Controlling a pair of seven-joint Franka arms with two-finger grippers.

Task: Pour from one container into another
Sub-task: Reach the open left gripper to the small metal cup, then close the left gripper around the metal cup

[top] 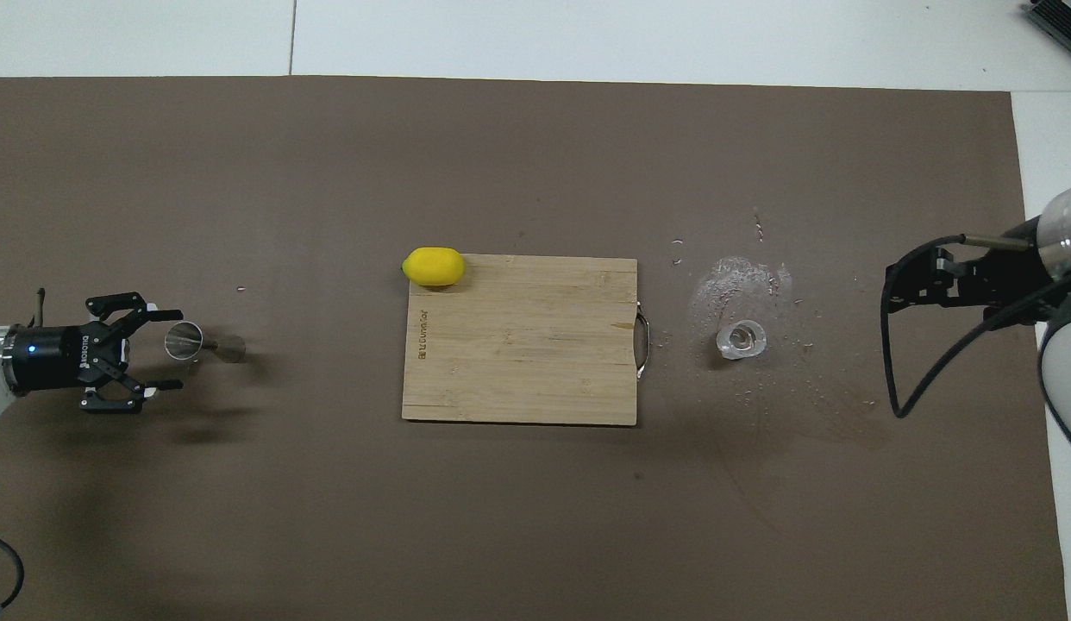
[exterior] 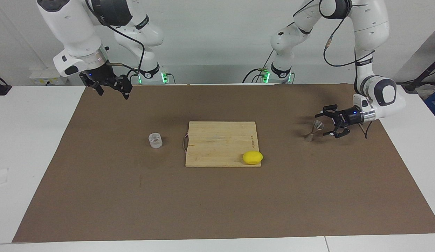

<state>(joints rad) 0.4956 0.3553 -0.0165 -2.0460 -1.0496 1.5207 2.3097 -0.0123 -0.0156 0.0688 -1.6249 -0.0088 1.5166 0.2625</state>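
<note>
The clear glass cup (exterior: 155,140) (top: 741,339) stands on the brown mat toward the right arm's end, beside the cutting board's handle. At the left arm's end of the mat stands the grey metal hourglass-shaped cup (exterior: 312,131) (top: 204,343). My left gripper (exterior: 322,124) (top: 175,350) lies level and low beside it, open, with its fingertips on either side of the metal cup's upper cone and a gap to each. High over the mat at the right arm's end, well clear of the glass, my right gripper (exterior: 113,93) (top: 902,285) hangs open and holds nothing.
A wooden cutting board (exterior: 217,140) (top: 535,362) lies in the middle of the mat, its metal handle toward the glass. A yellow lemon (exterior: 253,157) (top: 433,266) sits at the board's corner farther from the robots. Wet marks (top: 742,280) surround the glass.
</note>
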